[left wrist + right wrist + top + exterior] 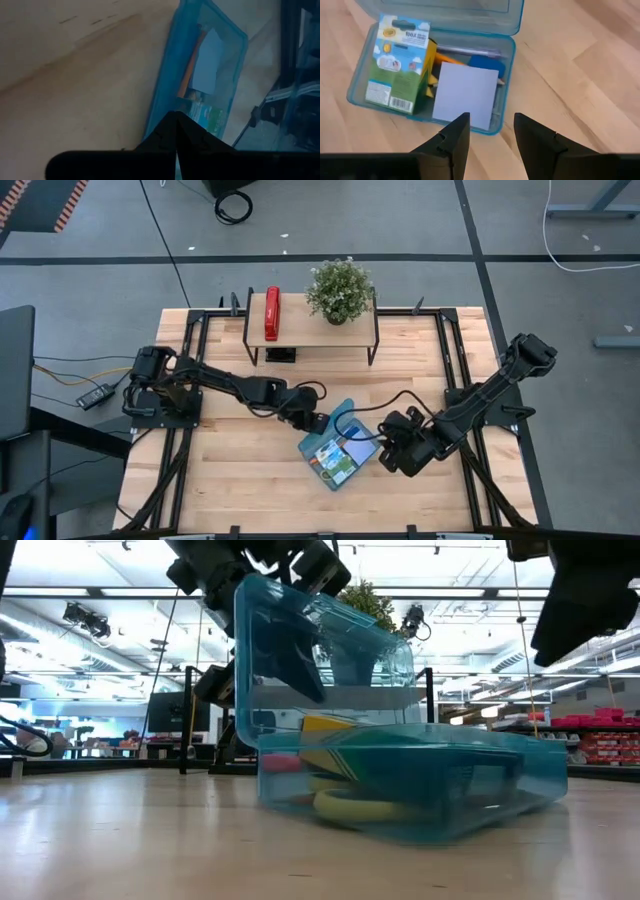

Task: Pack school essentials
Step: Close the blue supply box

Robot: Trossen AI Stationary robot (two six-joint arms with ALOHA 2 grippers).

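from my seat, nearest the front edge of the desk sits the blue case, base flat, lid standing upright. inside i see the printed packet, the lavender sticky-note pad, an orange pencil, the purple pen and the yellow scissor handle; everything looks packed. i judge the step in hand is closing the lid.

the left gripper is at the lid's edge with fingers clenched together, pinching nothing i can make out (a push, not a grasp). the right gripper hovers just beside the case's right side, fingers parted and empty. next i'd swing the lid over and press, steadying the base.

farther back, the shelf carries the red stapler and a potted plant, well apart and in nobody's way.
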